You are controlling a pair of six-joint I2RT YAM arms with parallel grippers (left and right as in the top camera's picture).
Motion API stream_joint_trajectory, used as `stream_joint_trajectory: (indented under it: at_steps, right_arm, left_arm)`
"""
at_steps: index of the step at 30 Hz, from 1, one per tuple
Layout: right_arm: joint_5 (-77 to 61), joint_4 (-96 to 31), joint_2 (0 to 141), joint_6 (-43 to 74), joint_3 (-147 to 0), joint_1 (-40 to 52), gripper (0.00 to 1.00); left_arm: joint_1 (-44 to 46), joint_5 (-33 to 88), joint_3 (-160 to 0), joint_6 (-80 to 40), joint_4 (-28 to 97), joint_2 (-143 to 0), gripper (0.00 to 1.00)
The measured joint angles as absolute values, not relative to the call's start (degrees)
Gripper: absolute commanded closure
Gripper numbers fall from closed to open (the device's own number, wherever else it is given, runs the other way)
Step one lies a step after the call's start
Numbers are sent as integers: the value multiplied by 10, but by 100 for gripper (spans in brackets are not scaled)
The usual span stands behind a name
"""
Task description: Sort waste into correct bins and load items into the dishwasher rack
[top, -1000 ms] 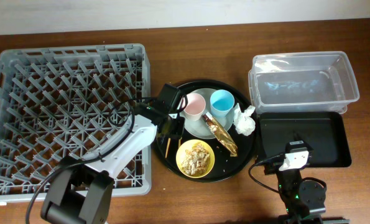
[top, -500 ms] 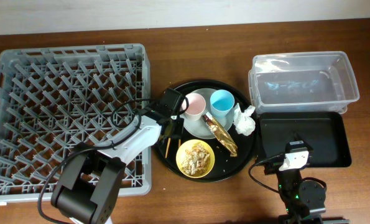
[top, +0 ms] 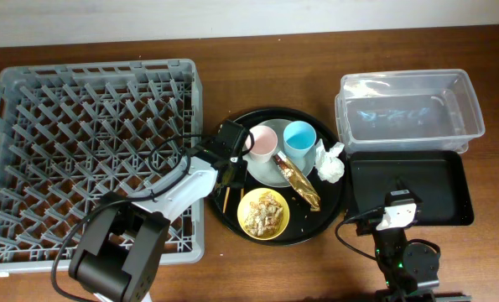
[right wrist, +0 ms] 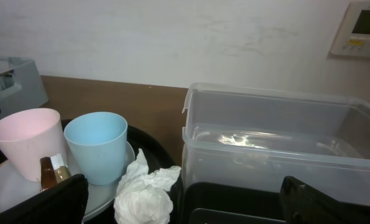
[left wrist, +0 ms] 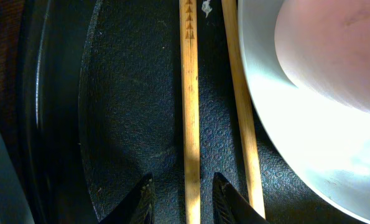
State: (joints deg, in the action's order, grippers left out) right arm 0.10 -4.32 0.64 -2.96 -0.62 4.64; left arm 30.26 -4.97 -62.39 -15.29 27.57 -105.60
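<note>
- Step in hand: picking up the chopsticks (left wrist: 189, 93) for the dishwasher rack (top: 98, 69), judged from the left claw (left wrist: 183, 194) poised low over them.
- Location: the chopsticks lie side by side on the left part of the round black tray (left wrist: 122, 124), just beside the plate (left wrist: 309, 149) that carries the pink cup (left wrist: 340, 43). The rack stands on the tabletop (top: 257, 67) to the left of that tray.
- Left claw: narrowly parted, its fingertips (left wrist: 145, 200) straddling one chopstick with no visible contact. The second stick lies outside them, nearer the plate.
- Next move: probably closing on the straddled stick. Taking both would call for a wider spread shifted toward the plate, and a very low grip, since the sticks lie flat.
- Appearance: thin, straight, pale wood. One stick bears small dark triangular marks near its far end.
- Right claw (right wrist: 178, 194): spread wide, holding nothing, to the right of the round tray.
</note>
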Motion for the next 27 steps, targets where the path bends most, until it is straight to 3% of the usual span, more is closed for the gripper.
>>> stream_joint_trajectory:
  at_steps: [27]
  right_arm:
    - [1,-43,6,-30,-6,46,1]
  left_arm:
    - [304,-50,-624,-162,273,-1057,71]
